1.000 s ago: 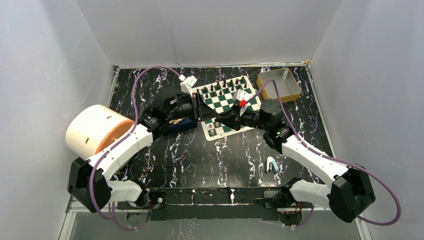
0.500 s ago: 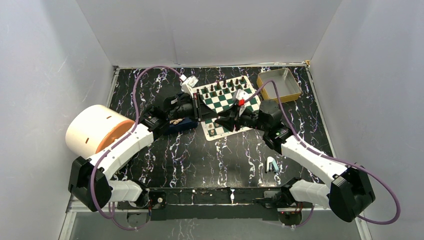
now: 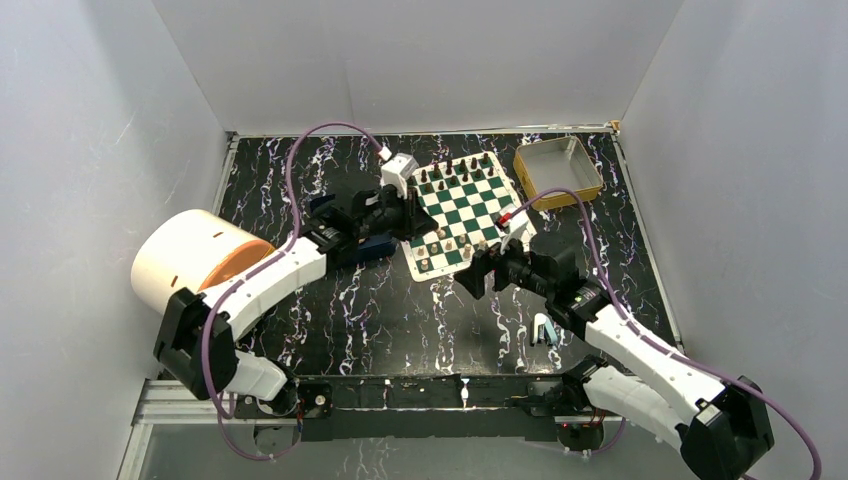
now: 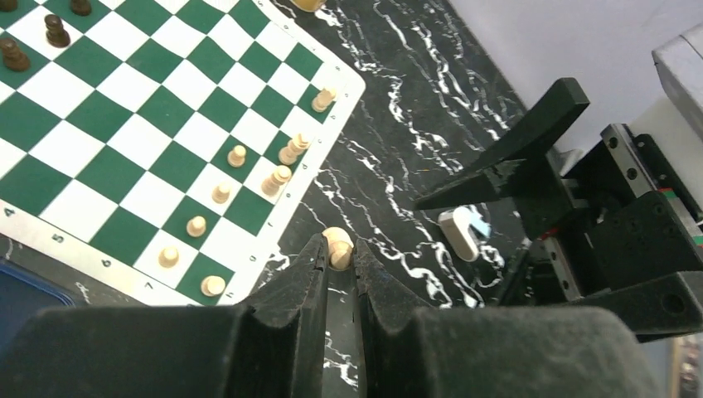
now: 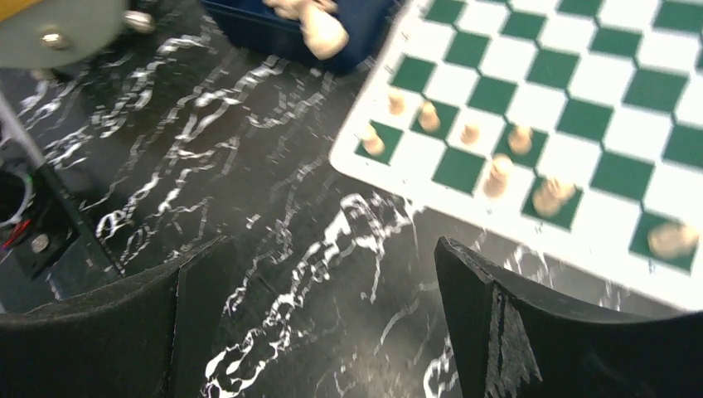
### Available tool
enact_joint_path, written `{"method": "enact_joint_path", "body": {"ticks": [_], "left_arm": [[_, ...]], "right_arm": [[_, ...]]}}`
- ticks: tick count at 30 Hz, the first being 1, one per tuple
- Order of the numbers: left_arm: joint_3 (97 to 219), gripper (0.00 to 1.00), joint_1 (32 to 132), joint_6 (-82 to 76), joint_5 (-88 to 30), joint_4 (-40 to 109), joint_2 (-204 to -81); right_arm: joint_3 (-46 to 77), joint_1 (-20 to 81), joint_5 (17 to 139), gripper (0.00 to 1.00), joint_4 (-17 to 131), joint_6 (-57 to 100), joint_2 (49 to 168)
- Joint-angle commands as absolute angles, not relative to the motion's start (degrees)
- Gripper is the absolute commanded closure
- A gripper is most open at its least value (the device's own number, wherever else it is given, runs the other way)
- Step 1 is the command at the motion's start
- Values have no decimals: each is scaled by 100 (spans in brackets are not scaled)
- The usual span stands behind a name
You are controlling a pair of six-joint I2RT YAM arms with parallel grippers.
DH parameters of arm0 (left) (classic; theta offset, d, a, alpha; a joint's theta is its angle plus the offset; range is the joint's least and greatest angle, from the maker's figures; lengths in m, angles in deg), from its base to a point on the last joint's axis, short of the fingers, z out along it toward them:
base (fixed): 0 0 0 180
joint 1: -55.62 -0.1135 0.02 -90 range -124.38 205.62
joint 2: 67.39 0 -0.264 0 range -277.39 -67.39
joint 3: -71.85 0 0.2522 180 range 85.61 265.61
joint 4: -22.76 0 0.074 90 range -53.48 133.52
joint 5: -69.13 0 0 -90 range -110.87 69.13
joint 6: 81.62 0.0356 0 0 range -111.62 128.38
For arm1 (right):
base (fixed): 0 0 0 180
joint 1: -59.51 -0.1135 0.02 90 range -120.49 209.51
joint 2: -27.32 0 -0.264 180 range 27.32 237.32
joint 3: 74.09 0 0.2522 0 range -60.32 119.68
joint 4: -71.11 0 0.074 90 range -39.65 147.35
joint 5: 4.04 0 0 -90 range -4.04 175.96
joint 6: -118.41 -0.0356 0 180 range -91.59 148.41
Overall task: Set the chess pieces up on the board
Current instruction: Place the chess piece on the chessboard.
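Black marbled tabletop (image 3: 380, 310) between white walls (image 3: 120, 90), inspected from the near edge outward. We record that the right gripper (image 3: 474, 272) has pulled back off the board (image 3: 470, 205) within the last second. It now hangs over bare marble just short of the near border, jaws spread wide and empty. We record next that the left gripper (image 4: 336, 259) has turned a little but stayed at the board's left edge, beside the blue tray. Its jaws are clenched on one cream piece (image 4: 337, 245), which the wrist view shows against the marble just off the near border. Several cream pieces (image 3: 447, 245) already stand on the two nearest ranks, with gaps between them, and more lie in the tray. At the far ranks stand the dark pieces (image 3: 455, 168). We judge that the right arm's retreat gives the left a free path to an open near square, so the next placement is in hand.
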State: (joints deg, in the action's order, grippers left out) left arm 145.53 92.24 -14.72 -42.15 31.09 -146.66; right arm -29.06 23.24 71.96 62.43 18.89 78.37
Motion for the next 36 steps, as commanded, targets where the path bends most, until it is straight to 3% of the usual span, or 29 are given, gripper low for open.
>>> {"method": "enact_joint_path", "body": {"ticks": [1, 6, 15, 36], "left_arm": [[14953, 100, 9519, -589, -3396, 3132, -15026], [15281, 100, 9869, -110, -2987, 3116, -15706], [15345, 100, 10135, 342, -2280, 2801, -16445], [15144, 100, 10286, 512, -2087, 2159, -17201]], "right_arm": [[-2727, 2381, 8650, 2, 4697, 979, 7637], [-2533, 2860, 9068, 1, 4072, 917, 7699], [-2425, 4697, 7619, 1, 4085, 915, 8043], [-2544, 4867, 7550, 1, 4375, 618, 7772]]}}
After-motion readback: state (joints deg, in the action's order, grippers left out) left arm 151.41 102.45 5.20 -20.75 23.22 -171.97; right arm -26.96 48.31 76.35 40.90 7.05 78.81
